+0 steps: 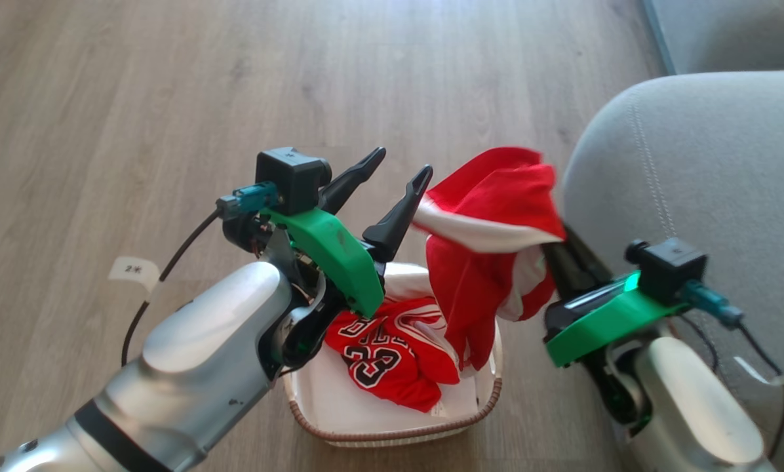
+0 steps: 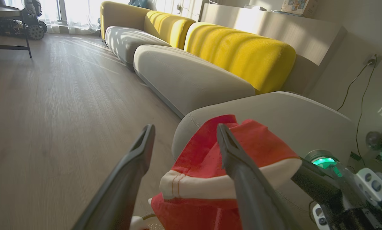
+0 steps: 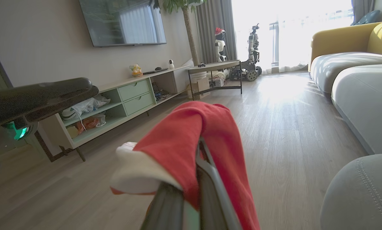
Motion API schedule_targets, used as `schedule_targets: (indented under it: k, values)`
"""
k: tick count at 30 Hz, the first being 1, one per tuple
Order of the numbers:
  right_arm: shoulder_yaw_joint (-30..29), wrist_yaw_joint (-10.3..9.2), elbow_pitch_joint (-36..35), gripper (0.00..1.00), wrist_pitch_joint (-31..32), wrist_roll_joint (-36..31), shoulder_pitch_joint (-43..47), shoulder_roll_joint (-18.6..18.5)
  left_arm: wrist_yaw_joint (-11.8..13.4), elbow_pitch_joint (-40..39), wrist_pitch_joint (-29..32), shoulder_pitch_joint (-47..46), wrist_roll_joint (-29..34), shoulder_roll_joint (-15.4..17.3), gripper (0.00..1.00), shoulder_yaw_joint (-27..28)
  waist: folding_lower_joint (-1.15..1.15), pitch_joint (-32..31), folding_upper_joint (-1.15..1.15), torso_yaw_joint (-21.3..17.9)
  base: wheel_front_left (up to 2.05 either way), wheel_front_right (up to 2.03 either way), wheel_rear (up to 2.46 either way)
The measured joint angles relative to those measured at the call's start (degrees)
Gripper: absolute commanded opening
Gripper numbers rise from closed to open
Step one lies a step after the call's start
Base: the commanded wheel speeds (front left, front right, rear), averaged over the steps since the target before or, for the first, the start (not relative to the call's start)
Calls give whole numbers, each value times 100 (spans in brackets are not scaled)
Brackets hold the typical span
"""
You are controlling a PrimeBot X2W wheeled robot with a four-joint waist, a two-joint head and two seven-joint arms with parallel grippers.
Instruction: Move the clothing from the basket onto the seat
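Observation:
A piece of the clothing, a red garment with white trim [image 1: 490, 216], hangs above the basket with my right gripper [image 1: 558, 252] shut on it, its fingertips buried in the cloth. In the right wrist view this garment [image 3: 178, 140] drapes over my right gripper [image 3: 199, 145]. My left gripper [image 1: 397, 169] stands open just left of the garment, nothing between its fingers [image 2: 146, 140]. The garment [image 2: 197, 159] shows beyond them. More clothing, a red jersey with block lettering [image 1: 385, 354], lies in the cream basket [image 1: 392, 436]. The grey seat [image 1: 693, 164] rises at the right.
Wooden floor [image 1: 169, 98] spreads left and ahead of the basket. More grey cushions [image 2: 184, 73] with yellow backrests [image 2: 242, 54] run along the wall. A TV cabinet [image 3: 130, 95], a small table [image 3: 215, 67] and other robots stand far off.

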Motion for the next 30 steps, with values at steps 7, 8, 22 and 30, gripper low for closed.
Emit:
schedule_targets:
  k: [7,8,22,30]
  values:
    - [-486,0,-476,0,2,-155,85,-162,54,-311,-57,1,90,140,100,-13,0,81,0,-415,0,0,0]
    - [-536,0,-539,0,3,-178,85,-172,55,-341,-58,1,121,149,100,-31,0,93,0,-485,0,0,0]
    - [-951,0,-1181,0,153,-390,331,-181,98,-565,-64,0,392,289,100,-237,0,231,0,-1561,0,0,0]
    - [-1117,0,-1416,0,189,-439,416,-146,97,-634,11,-3,453,372,100,-346,0,377,0,-2164,0,0,0]
